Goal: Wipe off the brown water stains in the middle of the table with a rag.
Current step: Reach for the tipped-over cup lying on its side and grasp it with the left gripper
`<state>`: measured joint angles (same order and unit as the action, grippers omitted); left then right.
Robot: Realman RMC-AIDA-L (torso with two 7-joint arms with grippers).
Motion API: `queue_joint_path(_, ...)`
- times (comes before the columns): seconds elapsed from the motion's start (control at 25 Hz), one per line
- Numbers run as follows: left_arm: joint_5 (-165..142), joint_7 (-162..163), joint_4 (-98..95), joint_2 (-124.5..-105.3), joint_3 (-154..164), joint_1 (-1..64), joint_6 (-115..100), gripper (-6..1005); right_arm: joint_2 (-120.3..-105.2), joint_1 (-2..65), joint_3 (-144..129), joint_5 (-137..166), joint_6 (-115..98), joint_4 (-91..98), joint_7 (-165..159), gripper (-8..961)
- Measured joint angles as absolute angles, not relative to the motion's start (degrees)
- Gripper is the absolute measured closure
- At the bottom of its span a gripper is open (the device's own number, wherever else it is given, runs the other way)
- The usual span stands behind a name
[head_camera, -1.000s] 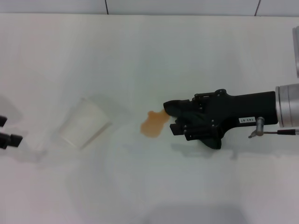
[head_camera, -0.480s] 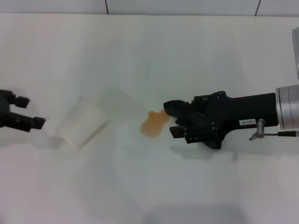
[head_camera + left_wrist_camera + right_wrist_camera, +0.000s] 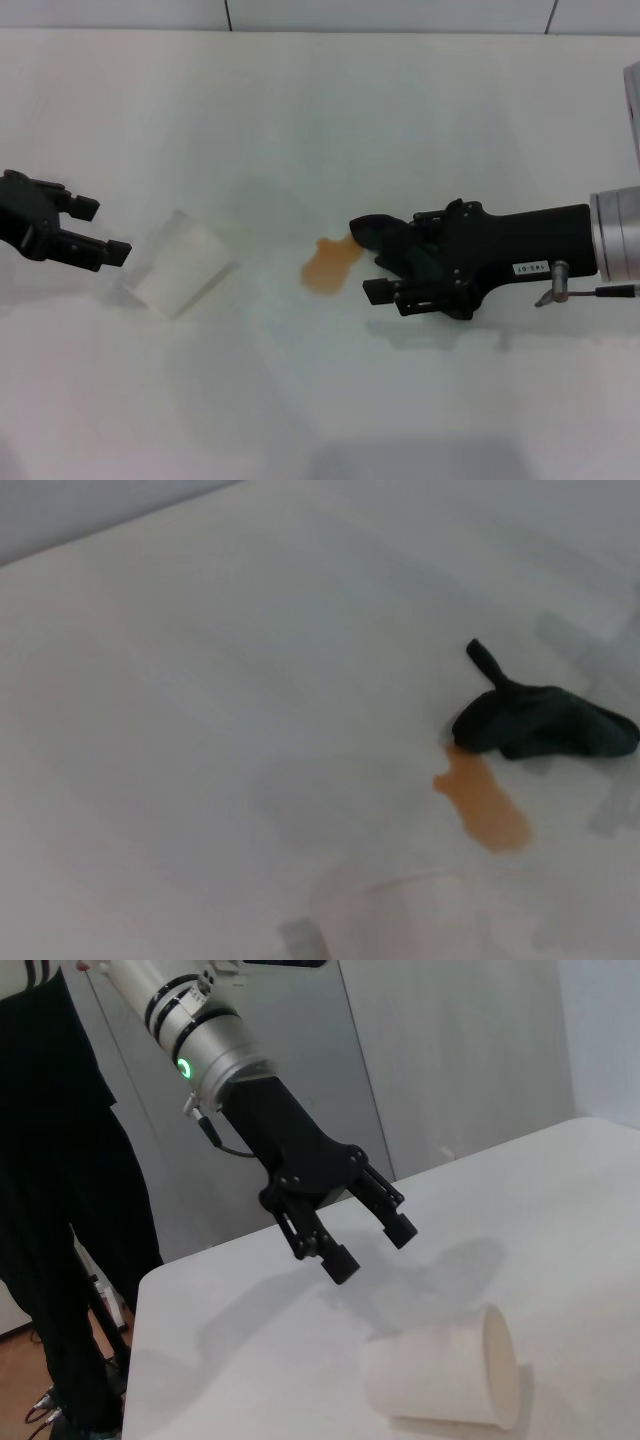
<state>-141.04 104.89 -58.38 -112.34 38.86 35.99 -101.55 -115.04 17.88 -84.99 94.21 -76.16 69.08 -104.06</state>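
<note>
The orange-brown stain (image 3: 328, 266) lies mid-table (image 3: 320, 120); it also shows in the left wrist view (image 3: 484, 805). My right gripper (image 3: 372, 261) lies low just right of it, shut on the black rag (image 3: 373, 231). The rag's tip sits at the stain's upper right lobe. In the left wrist view the rag (image 3: 540, 725) is a dark lump beside the stain. My left gripper (image 3: 104, 230) is open and empty above the table, just left of the cup. The right wrist view also shows the left gripper (image 3: 371, 1249), open.
A white paper cup (image 3: 182, 265) lies on its side between the left gripper and the stain, and shows in the right wrist view (image 3: 450, 1375). The table's far edge meets a tiled wall (image 3: 400, 12).
My left gripper has come in from the left edge toward the cup. My right gripper has turned a little and stayed beside the stain with the rag.
</note>
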Motion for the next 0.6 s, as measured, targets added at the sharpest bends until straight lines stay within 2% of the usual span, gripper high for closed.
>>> queue_joint_path(0.6,-141.7,105.1,-58.2,-113.69,44.2,36.1,-98.2,124,-115.13,17.6,-85.4,94.2,-76.4,69.1,-104.2,263)
